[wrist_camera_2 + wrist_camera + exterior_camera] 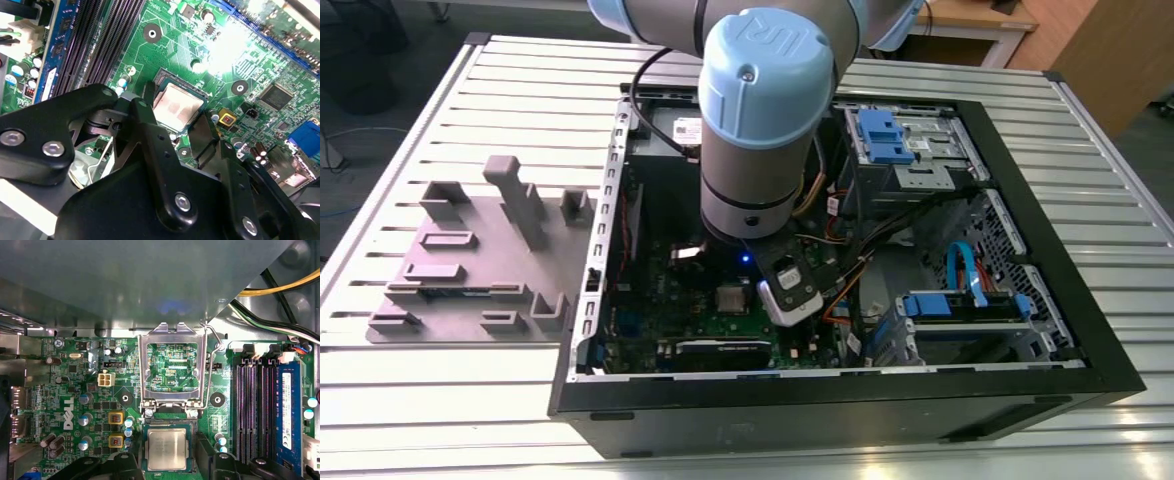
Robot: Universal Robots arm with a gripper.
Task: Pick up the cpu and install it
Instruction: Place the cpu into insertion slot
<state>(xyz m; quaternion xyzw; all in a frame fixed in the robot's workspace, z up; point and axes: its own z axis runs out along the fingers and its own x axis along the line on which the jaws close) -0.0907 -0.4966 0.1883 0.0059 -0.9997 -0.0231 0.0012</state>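
The slatted metal table [454,410] holds an open black computer case [854,400]. Inside the case, on the exterior view's left, lies the green motherboard [75,385].

The cpu [166,449] is on that board, toward its near end. It sits flat in the dark square socket [192,432], shiny grey side up. The gripper [175,117] is right over it. Its two black fingers [145,125] are apart, one on each side of the cpu (I cannot tell if they touch it).

The socket's metal frame [142,370] is flipped open at the edge of the socket, and the board shows through its window. The long dark memory slots [255,410] run beside the socket.

The pale grey and blue arm [754,130] stands straight up over the board.

Outside the case, on the exterior view's left, a grey tray [467,270] with little holders lies on the table. A blue drive cage [881,135] sits in the far part of the case.
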